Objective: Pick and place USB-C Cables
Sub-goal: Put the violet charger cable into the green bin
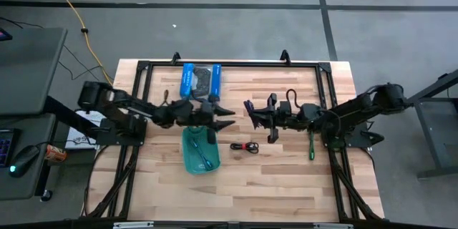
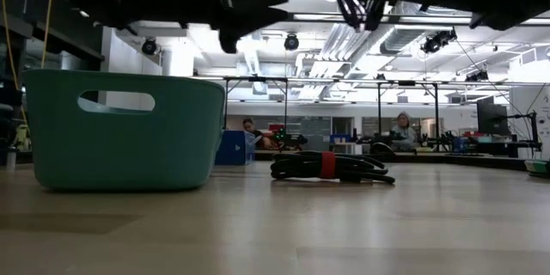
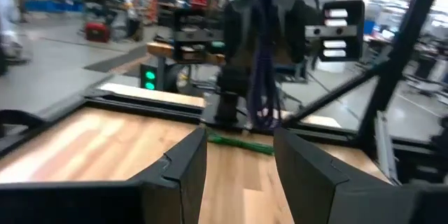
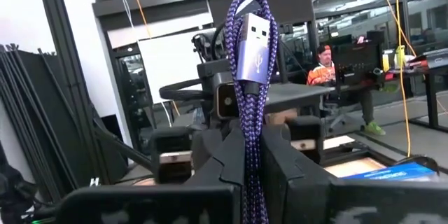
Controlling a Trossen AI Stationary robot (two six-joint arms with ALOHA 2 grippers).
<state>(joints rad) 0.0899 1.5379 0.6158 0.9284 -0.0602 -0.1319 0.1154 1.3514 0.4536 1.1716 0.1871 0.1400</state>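
Note:
My right gripper (image 4: 253, 155) is shut on the purple cable (image 4: 250, 77) and stands raised above the table's middle (image 1: 259, 114). The black cable with the red tie (image 1: 245, 146) lies flat on the table in front of it, also clear in the low view (image 2: 331, 166). Near the right arm, the green cable (image 1: 311, 147) lies on the table. A blue-teal cable (image 1: 204, 159) rests inside the teal bin (image 1: 189, 163). My left gripper (image 1: 227, 117) is open and hovers above the bin's far edge, facing the right gripper; its fingers (image 3: 183, 168) hold nothing. My right gripper pinches the purple cable bundle (image 4: 252, 171) between its two fingers. The looped end with a silver plug (image 4: 253, 38) sticks out past the fingertips. The fingers come about level from the table's right. The cable is lifted clear of the table (image 2: 353, 9).
A blue box (image 1: 200, 79) lies at the table's far side behind the left gripper. A black frame (image 1: 229, 64) runs round the work area. Bare wood lies at the near side (image 1: 272, 193). People sit in the room beyond the table (image 2: 401, 129).

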